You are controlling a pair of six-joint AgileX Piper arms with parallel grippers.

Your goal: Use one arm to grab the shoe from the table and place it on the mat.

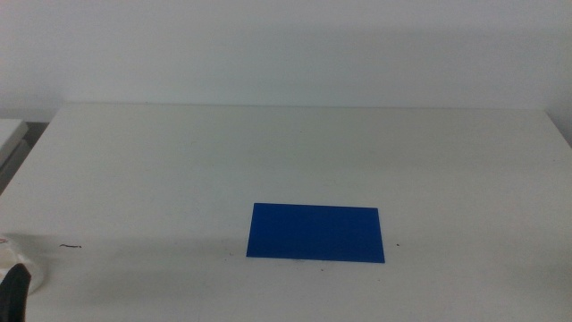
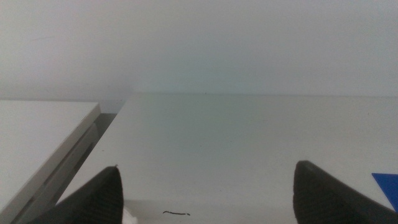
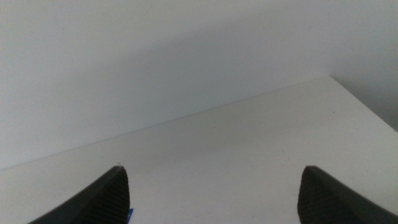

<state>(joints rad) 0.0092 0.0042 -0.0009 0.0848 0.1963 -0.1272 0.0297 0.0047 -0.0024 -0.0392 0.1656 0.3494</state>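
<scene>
The blue mat (image 1: 315, 233) lies flat on the white table (image 1: 268, 152), a little right of centre and towards the front edge. A white shoe shows in part at the front left edge of the middle view. My left gripper (image 2: 208, 167) is well above the table's front left corner, a dark piece of it showing in the middle view (image 1: 15, 291). Its jaws stand wide apart with nothing between them, and a corner of the mat (image 2: 388, 186) shows beside one jaw. My right gripper (image 3: 212, 168) is open and empty too, out of the middle view, facing the table's far right corner.
A second white surface (image 1: 11, 134) stands beyond the table's left edge, with a narrow gap between the two. A small dark mark (image 1: 70, 245) sits on the table near the front left. A plain white wall rises behind the far edge.
</scene>
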